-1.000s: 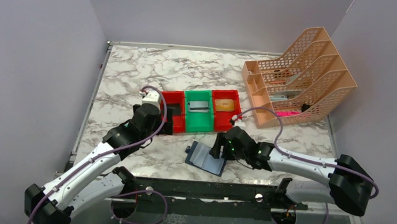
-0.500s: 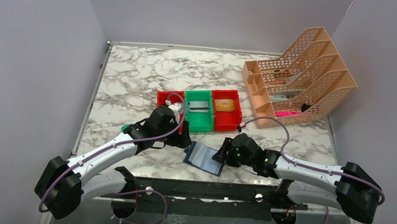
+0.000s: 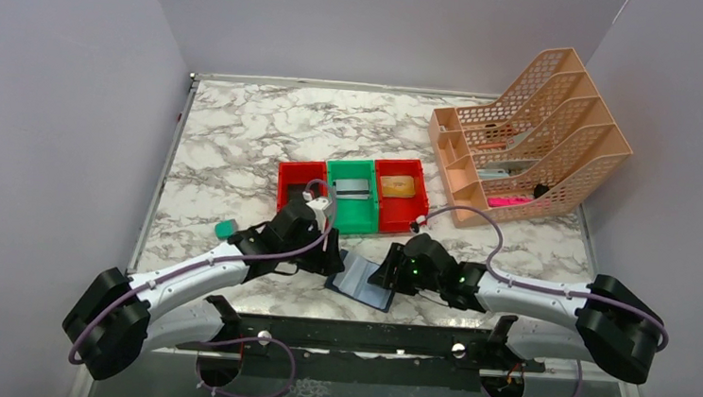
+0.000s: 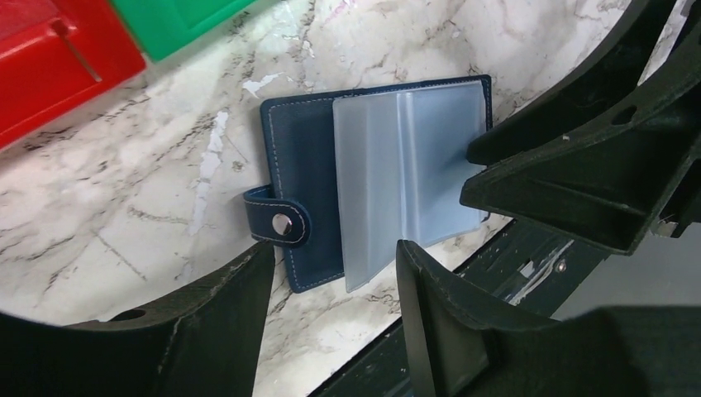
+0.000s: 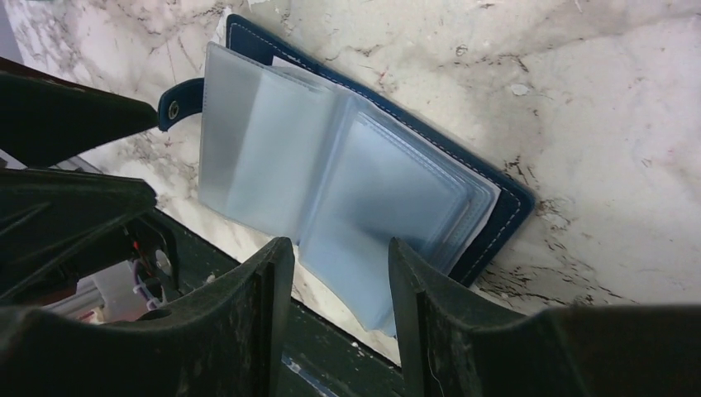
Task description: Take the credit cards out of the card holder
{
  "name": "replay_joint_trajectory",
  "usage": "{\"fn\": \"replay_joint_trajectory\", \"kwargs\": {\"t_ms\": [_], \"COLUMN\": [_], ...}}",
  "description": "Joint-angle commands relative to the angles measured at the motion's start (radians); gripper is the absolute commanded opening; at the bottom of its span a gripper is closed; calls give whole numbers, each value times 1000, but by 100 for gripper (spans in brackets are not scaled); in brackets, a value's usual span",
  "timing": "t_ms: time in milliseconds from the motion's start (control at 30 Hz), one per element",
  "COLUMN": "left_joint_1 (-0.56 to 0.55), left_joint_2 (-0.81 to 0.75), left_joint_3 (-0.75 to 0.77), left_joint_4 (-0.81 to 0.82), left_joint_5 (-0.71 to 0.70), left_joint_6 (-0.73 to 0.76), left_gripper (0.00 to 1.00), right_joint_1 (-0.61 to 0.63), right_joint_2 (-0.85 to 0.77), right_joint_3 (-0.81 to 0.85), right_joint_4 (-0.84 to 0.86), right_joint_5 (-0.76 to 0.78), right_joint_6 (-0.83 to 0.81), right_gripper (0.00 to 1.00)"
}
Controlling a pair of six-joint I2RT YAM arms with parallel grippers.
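The card holder (image 4: 293,157) is navy with pale blue-grey pockets (image 4: 405,165), the table (image 3: 239,133) white marble veined grey.

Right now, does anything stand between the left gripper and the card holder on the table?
Nothing visible does. The left gripper is directly over the card holder, jaws apart above one edge, near the snap tab. The right gripper is at the opposite side, by the clear sleeves, and does not block it.
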Motion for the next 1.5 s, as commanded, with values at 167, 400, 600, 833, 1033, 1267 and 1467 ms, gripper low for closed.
{"fn": "replay_joint_trajectory", "kwargs": {"t_ms": [167,400,600,833,1033,1267,1467], "left_joint_1": [-50,-69,-70,-72,-74,-84,-94], "left_joint_2": [91,88,77,78,80,84,89], "left_joint_3": [-39,-60,-78,-86,-91,-90,-92], "left_joint_4": [122,140,152,153,154,156,155], "left_joint_5": [13,-10,-3,5,2,2,-5], "left_joint_6": [-48,-80,-93,-96,-104,-107,-111], "left_gripper": [42,29,21,13,7,1,0], "right_joint_1": [4,5,4,4,4,4,4], "right_joint_2": [17,-50,-53,0,45,40,32], "right_joint_3": [65,104,75,41,61,56,78], "right_joint_4": [-77,-182,-183,-85,-101,-26,30], "right_joint_5": [15,61,53,-10,-10,-44,-59], "right_joint_6": [-17,-61,-29,2,9,7,5], "right_gripper": [51,53,54,53,53,53,53]}}
